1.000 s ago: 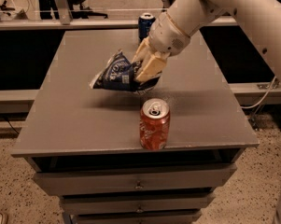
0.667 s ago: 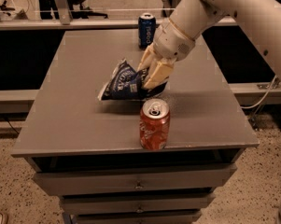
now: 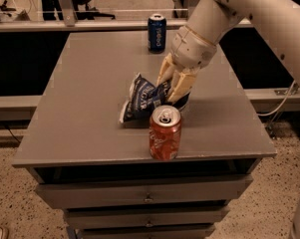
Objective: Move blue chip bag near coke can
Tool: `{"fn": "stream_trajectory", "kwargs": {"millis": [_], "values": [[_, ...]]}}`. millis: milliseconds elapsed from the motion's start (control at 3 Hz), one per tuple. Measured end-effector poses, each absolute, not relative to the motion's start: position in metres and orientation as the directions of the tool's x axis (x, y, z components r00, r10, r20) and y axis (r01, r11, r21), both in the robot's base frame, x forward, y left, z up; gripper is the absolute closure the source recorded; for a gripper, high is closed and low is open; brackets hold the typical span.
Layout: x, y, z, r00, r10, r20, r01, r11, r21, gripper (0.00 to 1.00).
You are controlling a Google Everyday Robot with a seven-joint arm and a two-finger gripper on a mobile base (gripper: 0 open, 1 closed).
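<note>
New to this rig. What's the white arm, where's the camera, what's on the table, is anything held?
The white thing is a robot arm ending in a two-finger gripper. There is one camera, looking down on a grey table with drawers from its front side; its mount isn't shown. On the table are a blue chip bag in the middle, a coke can upright at the front edge, close to the bag, and a dark blue soda can at the far edge. The gripper comes in from the right, closed on the bag's right end.
</note>
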State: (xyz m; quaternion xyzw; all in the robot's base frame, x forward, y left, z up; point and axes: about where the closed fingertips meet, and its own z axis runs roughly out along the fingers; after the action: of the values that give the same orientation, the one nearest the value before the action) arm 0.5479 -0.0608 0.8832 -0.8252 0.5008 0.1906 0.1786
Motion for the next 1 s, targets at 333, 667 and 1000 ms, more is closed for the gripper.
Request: {"fn": "stream_trajectory", "kwargs": {"millis": [333,667,1000], "values": [[0.540,-0.068,0.882,0.474,-0.736,-0.484,-0.866,-0.488,-0.107,1.00],[0.536,-0.078,0.888,0.498,-0.729,-0.469,-0.854,-0.505,-0.123,1.00],[0.530,-0.081,0.890,0.517,-0.720,-0.464,-0.843,-0.522,-0.128,0.83]]}}
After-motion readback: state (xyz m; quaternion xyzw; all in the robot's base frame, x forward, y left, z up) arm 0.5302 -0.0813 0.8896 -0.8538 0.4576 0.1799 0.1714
